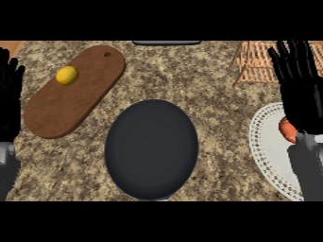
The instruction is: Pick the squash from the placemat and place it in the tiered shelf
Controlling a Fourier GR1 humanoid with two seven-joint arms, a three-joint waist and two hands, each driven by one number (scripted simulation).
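1. Your right hand [305, 101] is over the white placemat [267, 142] at the counter's right edge, fingers straight and pointing toward the far edge. It's released, grasping nothing.
2. The squash [286, 130] sits on the placemat, only an orange-red sliver peeking out at the hand's left side, right by the wrist. Most of it is hidden under the hand, so you can't tell whether the palm touches it.
3. The shelf [258, 66] is the wooden slatted thing at the far right corner of the counter [213, 85], just past the placemat. The right hand's fingertips overlap it in the view.
4. Your left hand [3, 101] is at the left edge, fingers up and relaxed, resting, nothing in it.
5. A dark plate [151, 149] fills the middle of the counter toward the near edge, well apart from the placemat.
6. A brown cutting board [73, 92] lies slanted at the far left, with a hole near its far end.
7. A lemon [66, 75] sits on the board's far half, close to its left edge.
8. A grey object [166, 42] pokes in at the far edge, mid-counter; too little shows to say what it is.
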